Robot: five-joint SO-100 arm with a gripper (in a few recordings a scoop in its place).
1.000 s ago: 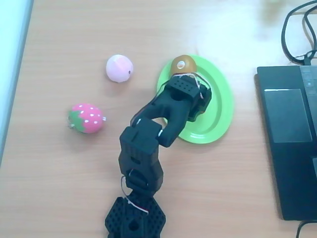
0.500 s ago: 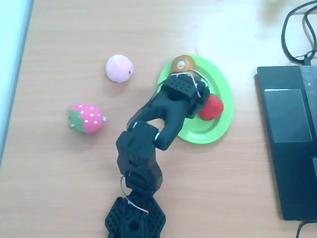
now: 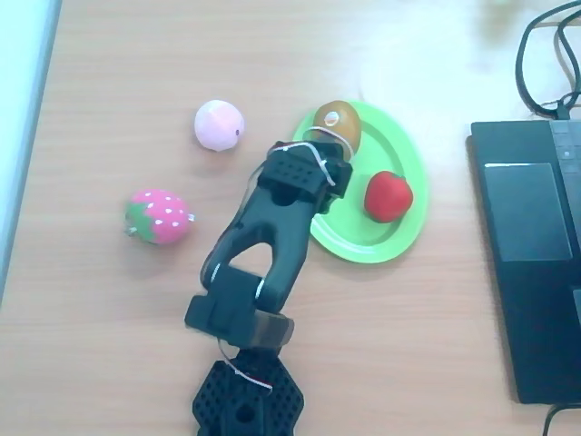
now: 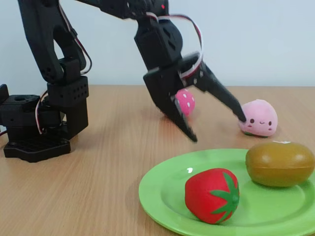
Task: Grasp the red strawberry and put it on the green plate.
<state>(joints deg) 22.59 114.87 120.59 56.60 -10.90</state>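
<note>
A: What is seen nearest in the fixed view?

B: The red strawberry (image 4: 212,195) is seen lying on the green plate (image 4: 162,206), with a brown kiwi-like fruit (image 4: 279,163) set beside it on the same plate.

A: And the end effector (image 4: 218,129)?

B: It is held above the bench (image 4: 98,187) just behind the plate, its fingers spread wide, nothing gripped.

A: Farther back?

B: A pink peach ball (image 4: 259,118) and a pink dotted strawberry (image 4: 185,102) are seen on the bench.
</note>
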